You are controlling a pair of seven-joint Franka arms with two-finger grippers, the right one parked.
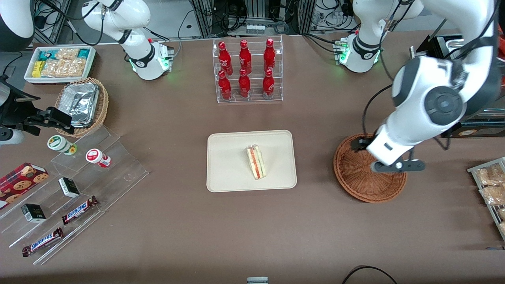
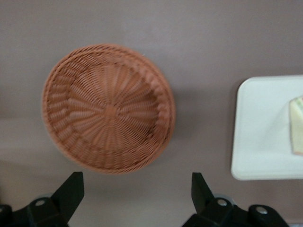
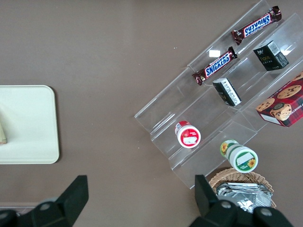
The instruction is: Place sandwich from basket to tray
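Note:
The sandwich [image 1: 256, 162] lies on the cream tray [image 1: 229, 173] at the table's middle, its red and green filling showing. The reddish-brown wicker basket [image 1: 367, 177] is empty and stands beside the tray, toward the working arm's end. My left gripper [image 1: 360, 143] hangs high over the basket's rim farthest from the front camera. In the left wrist view the gripper [image 2: 137, 189] is open and empty, its fingers [image 2: 71, 189] wide apart over bare table just off the basket [image 2: 109, 109]. The tray [image 2: 260, 142] and a corner of the sandwich [image 2: 297, 125] show there too.
A clear rack of red bottles [image 1: 248, 71] stands farther from the front camera than the tray. Toward the parked arm's end are acrylic steps with snacks [image 1: 79, 185], a tan basket of foil trays [image 1: 83, 104] and a white snack bin [image 1: 59, 63]. Bagged snacks [image 1: 491, 185] lie at the working arm's end.

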